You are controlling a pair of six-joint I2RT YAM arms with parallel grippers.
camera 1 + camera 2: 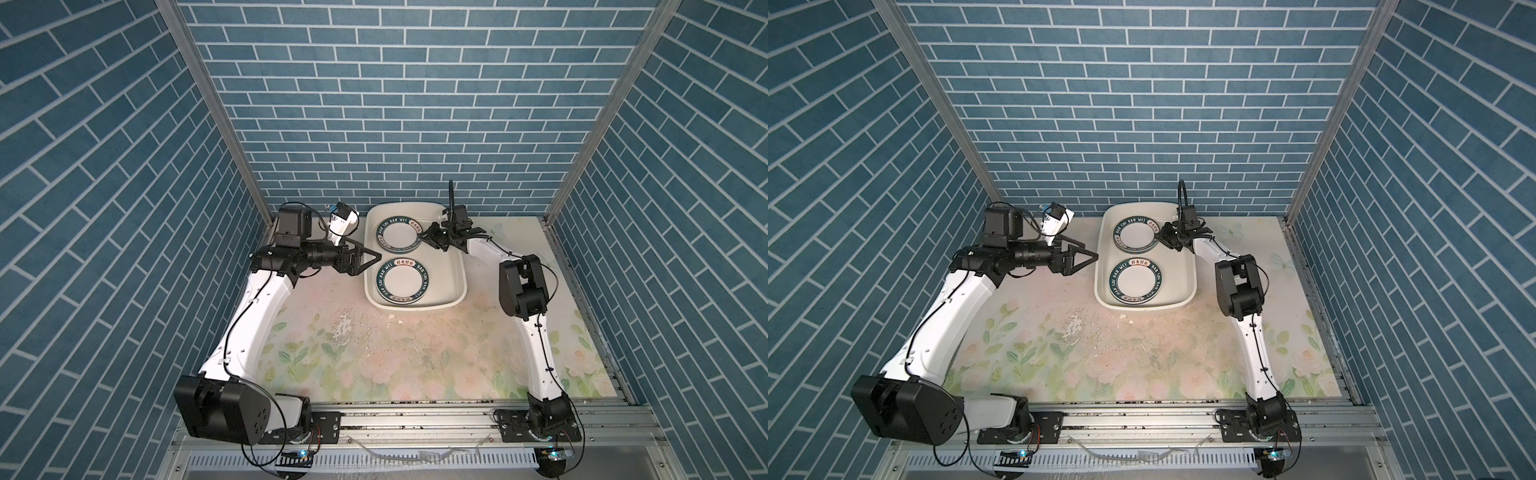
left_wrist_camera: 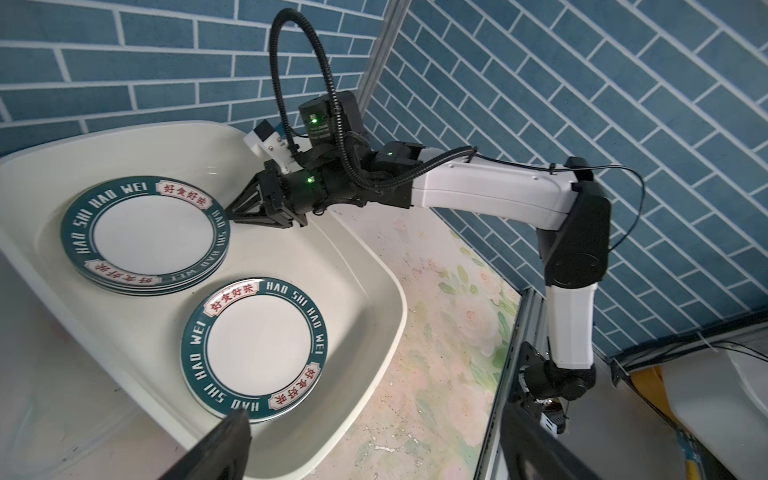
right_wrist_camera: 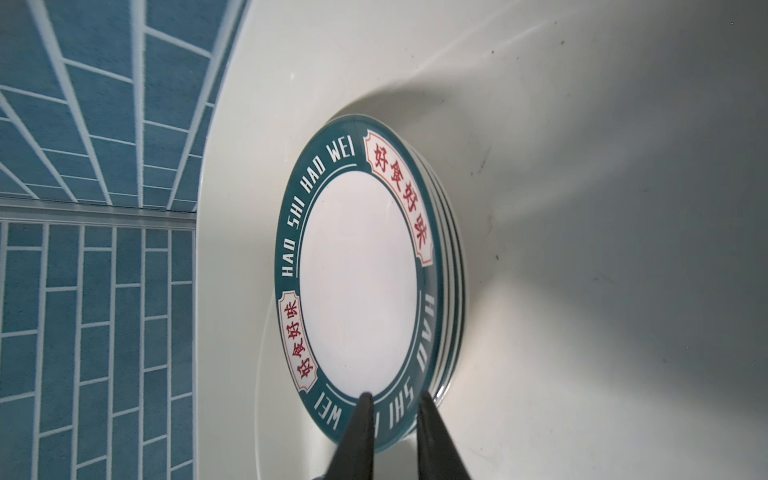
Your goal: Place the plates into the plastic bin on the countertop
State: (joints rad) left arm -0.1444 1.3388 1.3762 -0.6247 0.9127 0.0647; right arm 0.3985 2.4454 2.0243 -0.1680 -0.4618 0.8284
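So the plastic bin is sitting at the far edge of the bench, roughly midway along it, with its long axis running from the far edge toward the near edge. Every one of the plates in sight is lying inside it, in two piles: the far stack, several deep, and the near stack. Nothing's lying out on the flowery bench itself.

The right tool is reaching in over the bin's right wall and pointing toward the left edge. Its jaws are narrow and straddling the rim of the top plate on the far stack. Can't tell if it's actually pinching or just sitting loose around it. The left tool is hanging wide and empty just beside the bin's left wall.

Job's looking nearly wrapped, I reckon. The stack is lying leftward of the right tool, so it's probably needing to back out rightward and up, clearing the wall without dragging that plate along.
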